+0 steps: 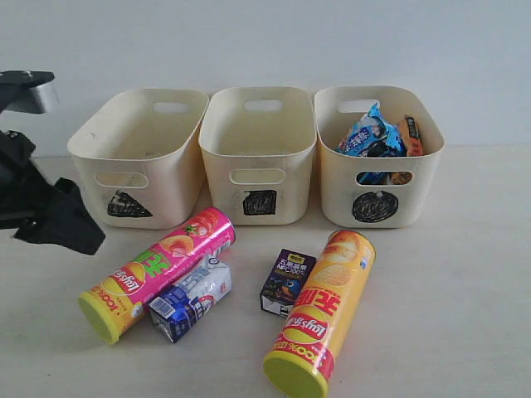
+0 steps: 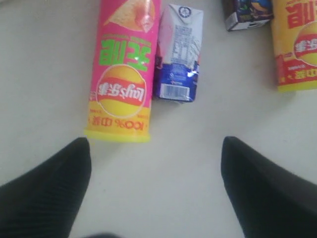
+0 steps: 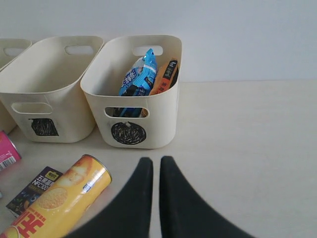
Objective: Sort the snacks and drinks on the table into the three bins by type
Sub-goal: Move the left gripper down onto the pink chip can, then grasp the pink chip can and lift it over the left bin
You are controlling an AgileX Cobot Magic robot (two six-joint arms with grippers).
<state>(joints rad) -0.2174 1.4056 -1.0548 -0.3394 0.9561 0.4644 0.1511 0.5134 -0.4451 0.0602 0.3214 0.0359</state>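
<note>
Dial set on the exterior view, 12 o'clock at the far wall.

- Three bins in a row at 12 o'clock: triangle bin (image 1: 166,178) toward 11, square bin (image 1: 220,186) at 12, circle bin (image 1: 415,191) toward 1. A blue bag (image 1: 365,133) and an orange packet (image 1: 410,137) are seen in the circle bin. Nothing is seen in the other two.
- On the table (image 1: 465,315), the pink tube (image 1: 158,274) lies flat toward 8 o'clock with its lid end pointing to about 8. The blue-and-white carton (image 1: 191,300) lies against its 4 o'clock side.
- The yellow tube (image 1: 323,323) lies toward 5 o'clock, with the purple carton (image 1: 287,282) just beside it at its 9 o'clock side.
- Left gripper (image 2: 156,163): spread wide and empty, held above bare table just off the pink tube's lid end.
- Right gripper (image 3: 156,168): fingers closed together on nothing, well back from the circle bin.

Step judged in hand: pick-up of the pink tube by the left gripper.

Method notes:
- The tube is best spanned across its width, not along its length.
- The carton blocks one flank, so one finger is better lowered near the lid end, which reaches past the carton. Otherwise the carton gets shoved or pinched in.
- A grip that far from the middle may let the long tube droop, so a firm squeeze and a slow lift are advised.
- The tube should be carried high enough to clear the bin rim.
- Both tubes belong in one empty bin and the cartons in the other — which mark goes with which cannot be told.
</note>
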